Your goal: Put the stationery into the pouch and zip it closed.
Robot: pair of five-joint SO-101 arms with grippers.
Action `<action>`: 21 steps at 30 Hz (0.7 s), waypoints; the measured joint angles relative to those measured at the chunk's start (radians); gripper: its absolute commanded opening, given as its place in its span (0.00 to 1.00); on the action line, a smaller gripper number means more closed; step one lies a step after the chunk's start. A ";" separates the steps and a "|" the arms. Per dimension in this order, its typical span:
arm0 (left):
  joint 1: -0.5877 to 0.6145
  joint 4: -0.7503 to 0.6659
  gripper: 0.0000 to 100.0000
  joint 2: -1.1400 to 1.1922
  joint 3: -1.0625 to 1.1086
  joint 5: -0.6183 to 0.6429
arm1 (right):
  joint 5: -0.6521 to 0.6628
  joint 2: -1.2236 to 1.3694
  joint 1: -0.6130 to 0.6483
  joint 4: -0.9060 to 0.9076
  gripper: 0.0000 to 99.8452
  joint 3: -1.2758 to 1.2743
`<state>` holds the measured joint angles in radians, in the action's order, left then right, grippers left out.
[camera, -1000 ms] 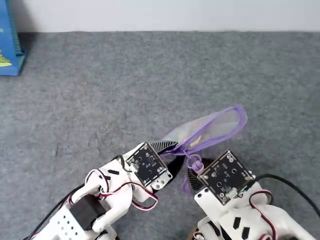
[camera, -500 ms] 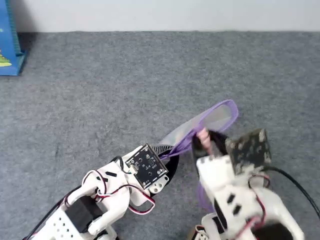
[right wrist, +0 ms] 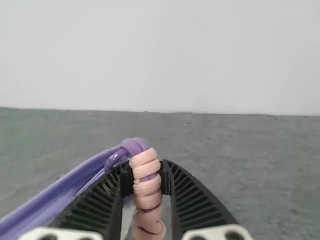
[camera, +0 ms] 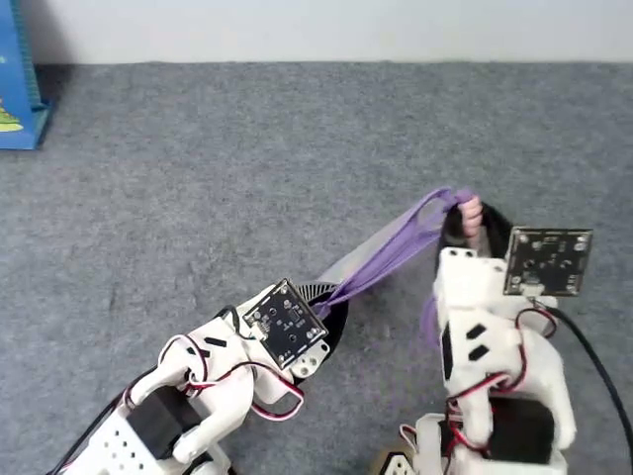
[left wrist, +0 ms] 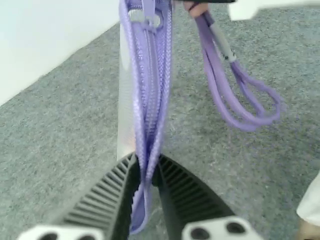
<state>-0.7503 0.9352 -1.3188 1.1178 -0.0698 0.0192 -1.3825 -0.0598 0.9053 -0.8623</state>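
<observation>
Left pincer (left wrist: 146, 162) pinches one end of the pouch (camera: 386, 259); right pincer (right wrist: 146, 167) clamps the pink zip pull (right wrist: 145, 190) at the opposite end. Zipping looks almost finished: next, seat the slider fully, then release.

light: bright, even, diffuse | shadows: faint, soft-edged

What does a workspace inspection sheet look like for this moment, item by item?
Surface: grey carpet-like table.
Job's things: purple pouch held stretched between both claws; zip looks closed along the visible stretch; strap loop hangs free.
Clutter: nothing seen.
Grippers: left claw shut on the pouch's end; right claw shut on the pink zip pull.
Cables: wires on both arms; black cable beside the right arm.
Surroundings: blue box at the far corner; white wall behind.
</observation>
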 measured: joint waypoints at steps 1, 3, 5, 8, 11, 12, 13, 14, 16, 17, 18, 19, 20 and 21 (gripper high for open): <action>0.000 0.000 0.01 0.002 0.000 0.000 | 0.005 -0.006 -0.020 -0.037 0.01 -0.026; 0.000 0.000 0.01 0.002 0.000 0.000 | 0.008 -0.015 -0.057 -0.104 0.01 -0.071; 0.000 0.000 0.01 0.002 -0.002 0.000 | 0.012 0.002 -0.101 -0.175 0.01 -0.110; 0.000 0.003 0.01 0.002 -0.002 0.000 | 0.014 0.002 -0.150 -0.249 0.01 -0.155; 0.000 0.003 0.01 0.002 -0.002 0.000 | 0.018 0.003 -0.195 -0.288 0.01 -0.176; 0.000 0.005 0.01 0.002 -0.002 0.000 | 0.023 0.005 -0.207 -0.299 0.01 -0.181; 0.000 0.006 0.01 0.002 -0.002 0.000 | 0.032 0.008 -0.218 -0.308 0.01 -0.186; 0.002 0.020 0.01 0.002 -0.002 0.002 | 0.043 0.008 -0.233 -0.322 0.01 -0.190; 0.009 0.029 0.01 0.012 0.003 0.003 | 0.057 0.003 -0.267 -0.353 0.01 -0.213; 0.005 0.032 0.01 0.012 0.002 0.002 | 0.064 0.006 -0.270 -0.368 0.01 -0.227; 0.003 0.034 0.01 0.005 0.002 0.002 | 0.071 0.008 -0.273 -0.379 0.01 -0.242; 0.003 0.034 0.01 0.011 0.002 0.002 | 0.072 0.006 -0.282 -0.385 0.01 -0.252; 0.009 0.035 0.01 0.012 0.002 0.002 | 0.074 0.006 -0.282 -0.385 0.01 -0.255; 0.009 0.035 0.01 0.012 0.002 0.002 | 0.078 0.008 -0.278 -0.385 0.01 -0.256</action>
<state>-0.7411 0.9705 -1.3065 1.1193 -0.0683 0.0974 -1.3748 -0.3376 0.5201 -1.1185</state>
